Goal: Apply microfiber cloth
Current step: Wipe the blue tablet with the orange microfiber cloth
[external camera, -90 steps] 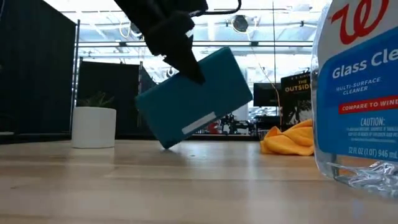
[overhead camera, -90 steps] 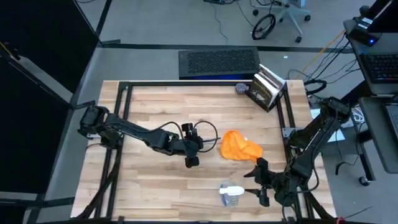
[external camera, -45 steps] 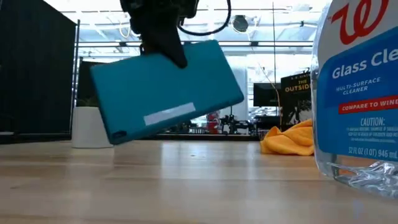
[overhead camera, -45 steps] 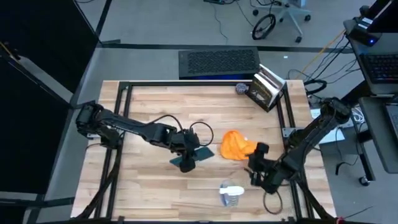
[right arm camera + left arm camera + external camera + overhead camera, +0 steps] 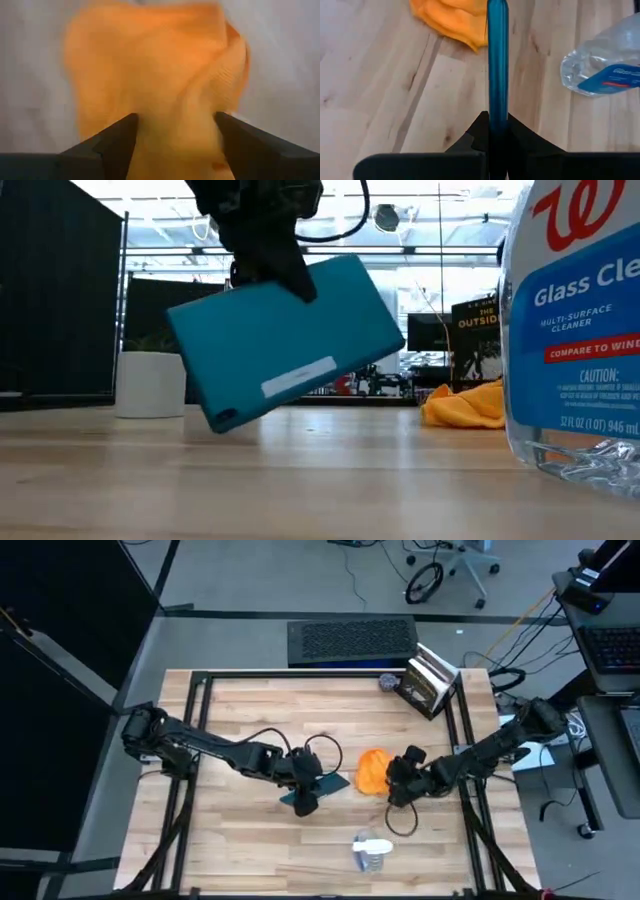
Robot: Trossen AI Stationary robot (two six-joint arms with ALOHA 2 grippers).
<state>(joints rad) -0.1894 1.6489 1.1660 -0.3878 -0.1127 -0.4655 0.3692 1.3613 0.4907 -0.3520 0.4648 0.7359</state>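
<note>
The orange microfiber cloth (image 5: 372, 770) lies crumpled on the wooden table, right of centre. It also shows in the low view (image 5: 465, 405). My right gripper (image 5: 397, 780) has its fingers open at the cloth's right side, and the cloth (image 5: 160, 85) fills the gap between them. My left gripper (image 5: 305, 792) is left of the cloth, shut on a teal tablet (image 5: 290, 340). In the left wrist view the tablet (image 5: 497, 60) shows edge-on, pointing toward the cloth (image 5: 452, 20). My left gripper pinches the tablet's upper edge (image 5: 497, 117) between its two fingers, coming from above. The tablet hangs tilted below the fingers. I cannot tell whether its low corner (image 5: 225, 420) touches the table. My right gripper has one finger (image 5: 112, 137) on each side of the cloth; I cannot tell whether they touch it.
A clear spray bottle (image 5: 372, 850) with a blue label lies near the front edge, and it looms large in the low view (image 5: 575, 330). A book (image 5: 428, 683) stands at the far right corner. A white pot (image 5: 150, 385) stands at the back. Black frame rails (image 5: 195, 740) run along the table's sides.
My right gripper has left the near right corner by the bottle and gone toward the far edge and left, up to the cloth. My left gripper has gone slightly toward the near edge and turned, swinging the tablet about in its hold.
</note>
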